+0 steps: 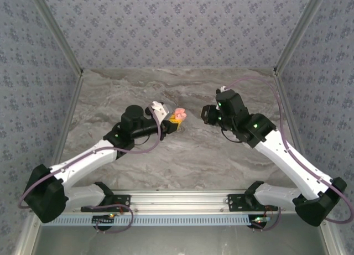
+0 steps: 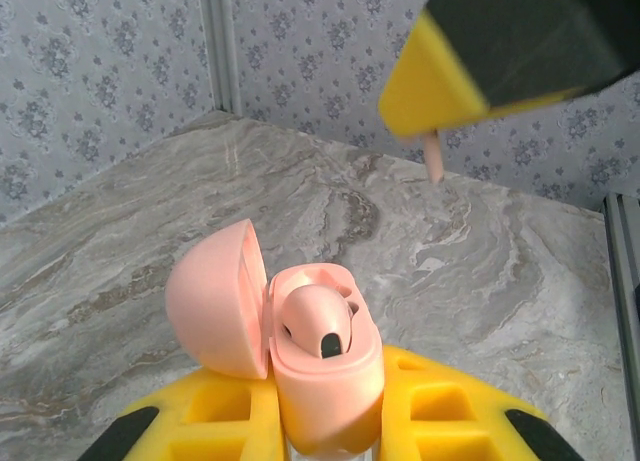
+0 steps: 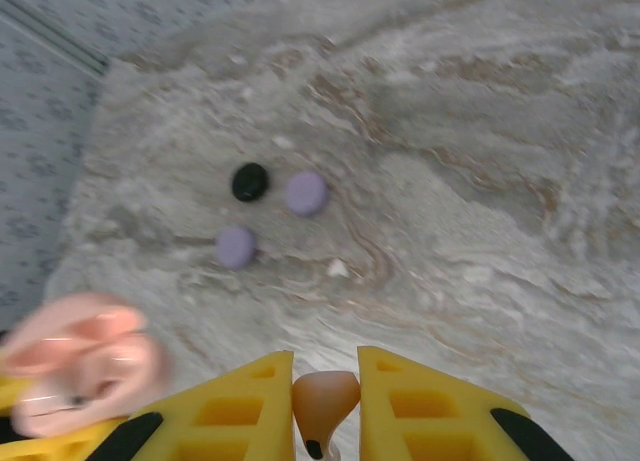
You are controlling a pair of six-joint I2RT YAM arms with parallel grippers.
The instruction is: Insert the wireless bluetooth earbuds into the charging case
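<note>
The left arm and right arm have white links between black joint housings and stand on black bases bolted to a silver rail. A lilac cable loops along each. Green lights glow on the right arm's black wrist. The left gripper and right gripper have yellow fingers with square moulded recesses and black patches at the outer corners.

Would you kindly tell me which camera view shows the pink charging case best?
The left wrist view: the pink charging case is sharp and close in the left hand, lid open, one earbud seated. The top view shows it small; the right wrist view, a blur.
</note>
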